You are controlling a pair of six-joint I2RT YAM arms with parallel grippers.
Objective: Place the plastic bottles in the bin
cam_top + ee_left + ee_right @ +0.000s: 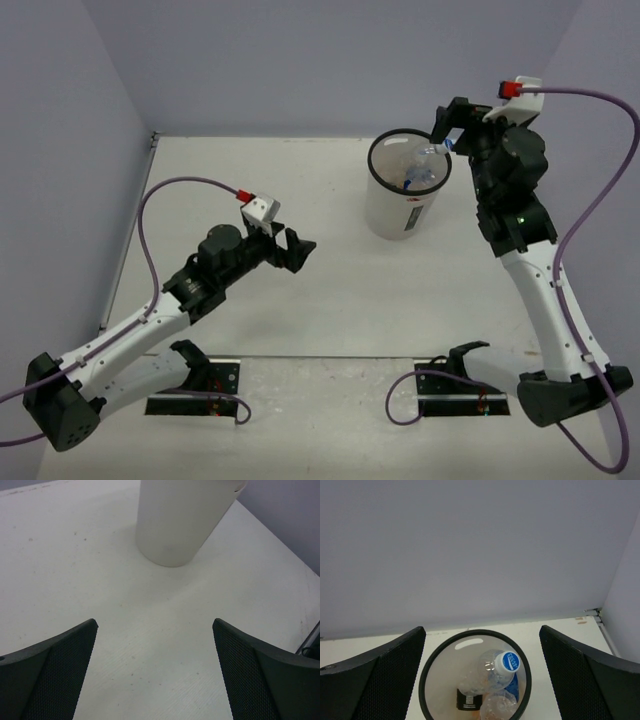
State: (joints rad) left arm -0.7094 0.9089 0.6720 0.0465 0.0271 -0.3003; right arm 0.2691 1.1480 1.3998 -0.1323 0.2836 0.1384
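Plastic bottles (424, 172) lie heaped inside the white bin (398, 218), right of centre on the surface (300, 320) in the overhead view. The right gripper (443, 131) hangs at its far rim; the left gripper (297, 250) is well apart, spread and empty. Left wrist view: fingers wide apart, the bin's wall ahead. Right wrist view: fingers spread, nothing between them, a blue-capped bottle (496, 667) topmost in the bin below.

I'm looking at 2 arms, left arm (130, 335) and right arm (545, 290), each with white lower links, black joints and a black base. A purple cable (160, 200) loops to a red plug (243, 194) on each white wrist camera housing (263, 210). The fingers (55, 675) are dark, mesh-textured wedges
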